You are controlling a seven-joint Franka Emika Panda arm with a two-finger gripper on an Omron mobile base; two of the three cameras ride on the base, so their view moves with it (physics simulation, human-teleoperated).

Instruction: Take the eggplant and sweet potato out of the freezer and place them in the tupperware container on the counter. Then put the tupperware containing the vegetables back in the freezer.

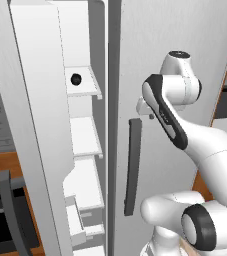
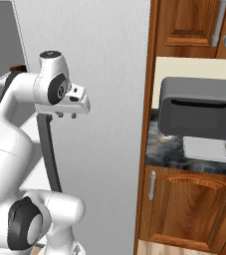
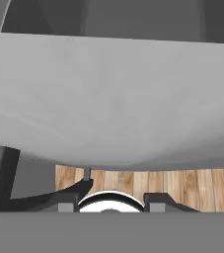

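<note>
A: Starting at the left of the left base view, what is there?

B: The freezer (image 1: pixel 85 150) stands open, its door swung out toward the camera. On an upper white shelf sits the eggplant (image 1: pixel 76 78), a small near-black round thing. Right of it is the closed fridge door with a dark bar handle (image 1: pixel 132 167), and the gripper (image 1: pixel 146 114) hangs in front of that door, well apart from the eggplant.

A: Does the right base view add anything?

B: Yes. At its left the gripper (image 2: pixel 67 115) points down beside the same handle (image 2: pixel 51 154), nothing between its short fingers. Farther right, past the fridge's side, lies the counter (image 2: pixel 159 149) with a grey toaster oven (image 2: pixel 199 107) on it, and the tupperware container (image 2: pixel 207 149) sits just in front of the oven, nothing visible in it.

A: And the hand view?

B: A pale grey surface close up, with wood floor (image 3: pixel 182 183) below.

A: Is the gripper released or clenched?

B: Released; the fingers are spread apart. I cannot make out the sweet potato for certain.
</note>
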